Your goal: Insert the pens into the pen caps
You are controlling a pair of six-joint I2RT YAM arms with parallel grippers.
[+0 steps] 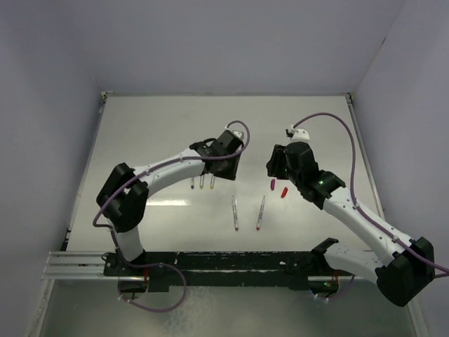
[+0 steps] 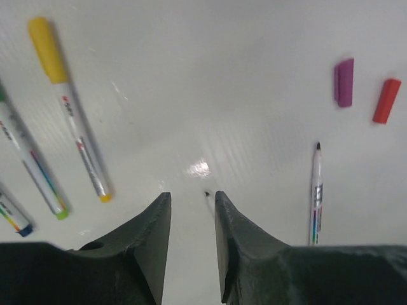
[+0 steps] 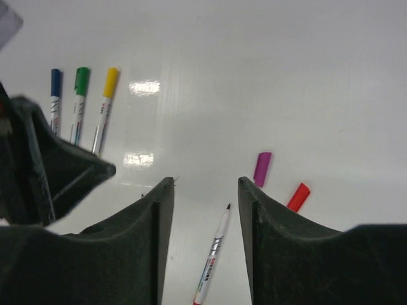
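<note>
Overhead view of a white table with two black-and-white robot arms reaching in from the near edge. The left gripper hangs above the table with its jaws a narrow gap apart, holding nothing. The right gripper is spread wider and is also empty.

Three capped pens, blue, green and yellow, lie side by side under the left arm. Two bare pens lie near the middle, the left bare pen and the right bare pen. The purple cap and the red cap lie loose, close together, just beyond the right bare pen and to its right.

I judge the main risks to be these. The pens are thin and lie flat, so a pinch could roll one away or skid off it. The caps are tiny and could tip or be knocked aside. The two gripper heads are close together, so they may collide when they meet to join pen and cap.

I cannot tell which bare pen has the purple tip, because both tips look dark. In the left wrist view, only the tip of the left bare pen shows between the jaws.
</note>
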